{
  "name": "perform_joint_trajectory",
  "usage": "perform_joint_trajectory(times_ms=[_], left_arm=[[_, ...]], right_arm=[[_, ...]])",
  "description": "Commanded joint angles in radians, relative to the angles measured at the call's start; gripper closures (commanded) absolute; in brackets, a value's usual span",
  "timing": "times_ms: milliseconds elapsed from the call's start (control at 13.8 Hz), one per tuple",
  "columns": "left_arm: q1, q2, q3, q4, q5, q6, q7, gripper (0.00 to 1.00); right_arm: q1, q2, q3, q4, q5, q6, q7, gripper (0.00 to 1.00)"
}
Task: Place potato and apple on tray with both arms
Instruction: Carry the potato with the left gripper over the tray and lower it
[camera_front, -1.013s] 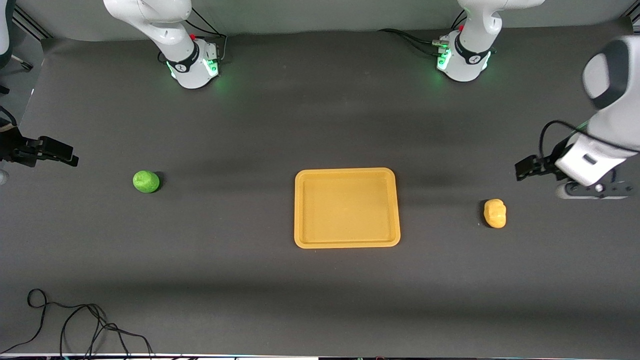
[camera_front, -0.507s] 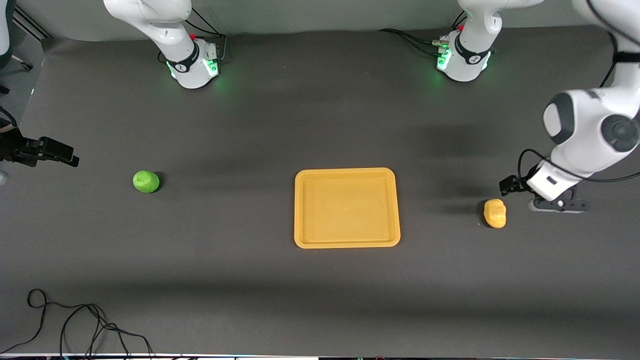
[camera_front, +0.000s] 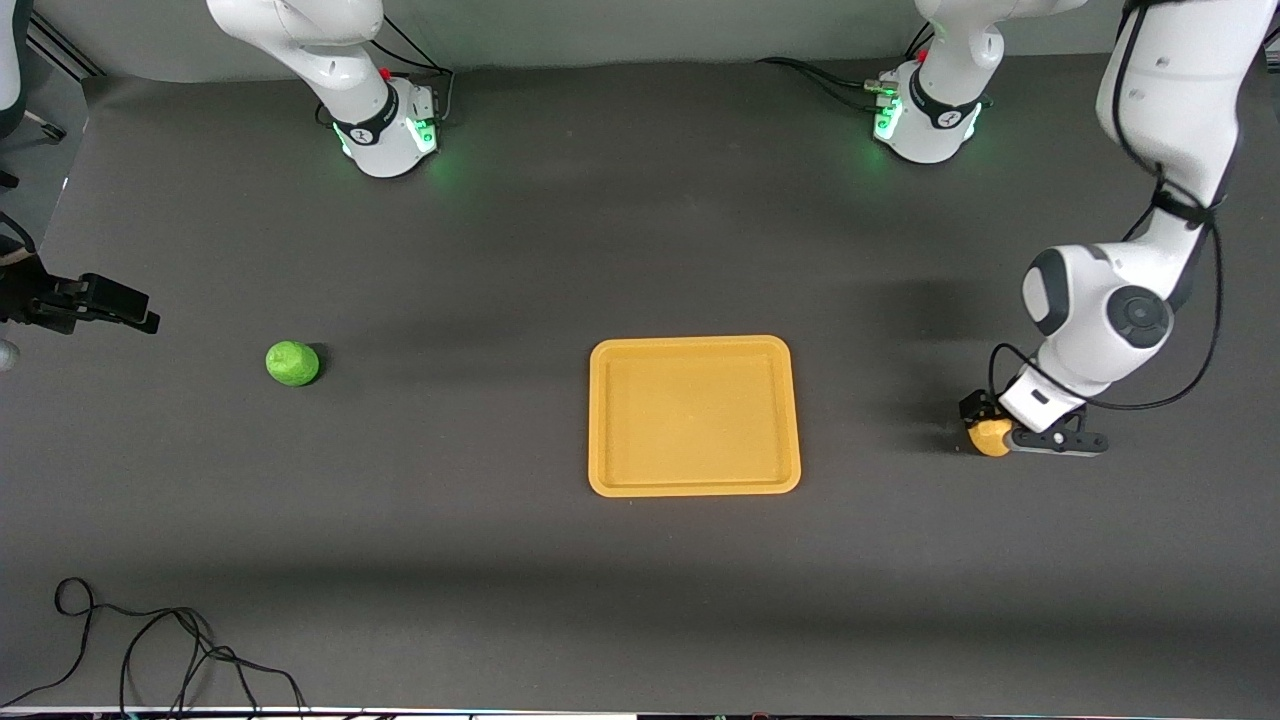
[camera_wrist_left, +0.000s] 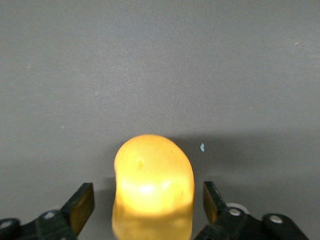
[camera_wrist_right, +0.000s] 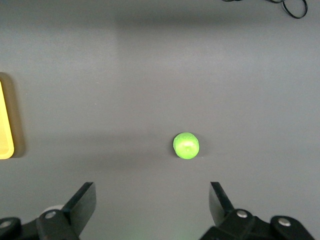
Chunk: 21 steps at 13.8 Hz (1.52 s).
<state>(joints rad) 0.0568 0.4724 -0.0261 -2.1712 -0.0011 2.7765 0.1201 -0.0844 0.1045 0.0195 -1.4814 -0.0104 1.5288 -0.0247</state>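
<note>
The tray (camera_front: 694, 415) lay between the apple (camera_front: 292, 363), toward the right arm's end, and the potato (camera_front: 990, 438), toward the left arm's.

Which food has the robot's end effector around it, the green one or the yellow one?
The lumpy yellow-orange potato: the left end effector straddles it, open. The round green apple sits alone.

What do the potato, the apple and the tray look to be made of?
Potato: smooth, faintly glossy yellow-orange with a soft highlight, probably a plastic or foam replica. Apple: uniformly bright green, likely also a replica, though too small to be sure. Tray: evenly coloured yellow-orange with a moulded low rim and rounded corners, apparently matte plastic.
</note>
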Motion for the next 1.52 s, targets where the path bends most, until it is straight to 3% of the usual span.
perform_joint_trajectory(times_ms=[0,72,145,289,434,651,941,1158,1447], left_arm=[[-0.005,0.032,0.003,0.028,-0.002,0.012,0.016,0.17],[-0.002,0.029,0.003,0.028,-0.002,0.006,0.015,0.45],[-0.002,0.017,0.003,0.027,-0.002,-0.006,0.015,0.53],[-0.003,-0.023,0.002,0.031,-0.002,-0.073,0.012,0.52],[-0.012,-0.098,-0.015,0.062,-0.008,-0.223,-0.011,0.56],[-0.026,-0.118,-0.116,0.184,-0.026,-0.4,-0.194,0.58],[-0.098,-0.114,-0.216,0.246,-0.026,-0.407,-0.42,0.57],[-0.21,-0.068,-0.227,0.273,-0.028,-0.399,-0.47,0.58],[-0.348,0.084,-0.227,0.408,-0.026,-0.397,-0.618,0.57]], right_arm=[[-0.003,-0.014,0.002,-0.011,0.012,0.004,0.009,0.0],[-0.003,-0.014,0.002,-0.011,0.012,0.004,0.009,0.0],[-0.003,-0.014,0.002,-0.011,0.012,0.004,0.009,0.0],[-0.003,-0.014,0.002,-0.011,0.012,0.004,0.012,0.0],[-0.003,-0.014,0.002,-0.011,0.012,0.005,0.012,0.0],[-0.003,-0.014,0.0,-0.011,0.012,0.005,0.011,0.0],[-0.005,-0.014,0.0,-0.011,0.009,0.005,0.011,0.0],[-0.005,-0.017,0.0,-0.014,0.009,0.005,0.009,0.0],[-0.006,-0.075,-0.038,-0.075,0.007,0.008,-0.023,0.0]])
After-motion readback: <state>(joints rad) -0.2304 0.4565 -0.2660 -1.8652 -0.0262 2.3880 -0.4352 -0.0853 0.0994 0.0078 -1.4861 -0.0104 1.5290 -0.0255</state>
